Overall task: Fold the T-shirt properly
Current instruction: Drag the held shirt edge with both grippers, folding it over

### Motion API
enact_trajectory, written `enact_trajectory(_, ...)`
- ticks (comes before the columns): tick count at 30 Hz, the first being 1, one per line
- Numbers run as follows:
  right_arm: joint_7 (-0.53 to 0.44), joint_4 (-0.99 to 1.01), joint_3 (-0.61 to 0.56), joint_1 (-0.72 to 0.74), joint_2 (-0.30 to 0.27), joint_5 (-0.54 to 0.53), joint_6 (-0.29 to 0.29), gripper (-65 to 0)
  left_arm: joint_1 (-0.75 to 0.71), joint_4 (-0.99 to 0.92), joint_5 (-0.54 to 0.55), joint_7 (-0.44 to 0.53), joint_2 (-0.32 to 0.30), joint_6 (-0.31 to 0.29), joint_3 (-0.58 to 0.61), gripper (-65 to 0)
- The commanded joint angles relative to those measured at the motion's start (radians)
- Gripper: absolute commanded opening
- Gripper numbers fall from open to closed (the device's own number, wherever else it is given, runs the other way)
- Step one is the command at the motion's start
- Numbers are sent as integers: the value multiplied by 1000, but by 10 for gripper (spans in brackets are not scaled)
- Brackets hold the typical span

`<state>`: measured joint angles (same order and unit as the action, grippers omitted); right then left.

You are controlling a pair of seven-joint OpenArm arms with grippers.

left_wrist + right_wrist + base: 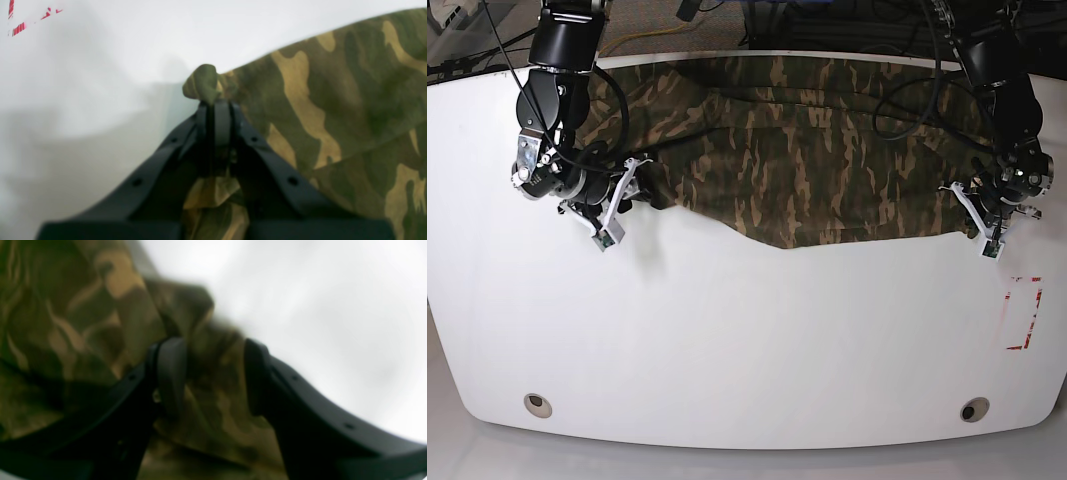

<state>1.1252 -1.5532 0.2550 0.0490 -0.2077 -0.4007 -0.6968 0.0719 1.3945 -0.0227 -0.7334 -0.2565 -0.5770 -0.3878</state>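
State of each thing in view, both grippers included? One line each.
camouflage T-shirt: spread wide on the white table, not folded into a finished shape, lower edge uneven, pinched at one corner
left gripper: shut on the T-shirt's corner
right gripper: open, T-shirt fabric between its fingers, not clamped
white table: red marks on its surface, near the left gripper's side

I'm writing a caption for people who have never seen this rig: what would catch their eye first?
Most likely the camouflage T-shirt, spread wide across the far part of the white table. Next come the two black arms reaching onto it: at its right end in the base view, the left hand is shut on a bit of the cloth, while at the other end the right hand stands open over rumpled fabric.
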Motion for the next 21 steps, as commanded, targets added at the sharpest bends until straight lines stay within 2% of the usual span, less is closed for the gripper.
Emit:
enact_trajectory(1, -15, 18, 2, 21, -9, -20, -1, -376, 19, 16, 8, 18, -17, 1, -3, -650)
enact_trajectory(8, -63, 102, -4, 36, 14, -14, -1, -376, 19, 16, 8, 18, -17, 1, -3, -650)
enact_trajectory(15, -66, 121, -4, 35, 24, -14, -1, -384, 19, 16, 8, 18, -17, 1, -3, -650)
enact_trajectory(17, -83, 122, -4, 35, 24, -14, -1, -436, 19, 16, 8, 18, -17, 1, -3, -650)
enact_trajectory(19, -101, 125, -4, 35, 24, -14, -1, -539, 19, 16, 8, 18, -17, 1, -3, -650)
enact_trajectory(20, -109, 127, -4, 36, 23, -14, -1, -617, 19, 16, 8, 18, -17, 1, -3, -650)
enact_trajectory(21, -112, 127, -4, 38, 21, -14, -1, -650, 19, 16, 8, 18, -17, 1, -3, -650)
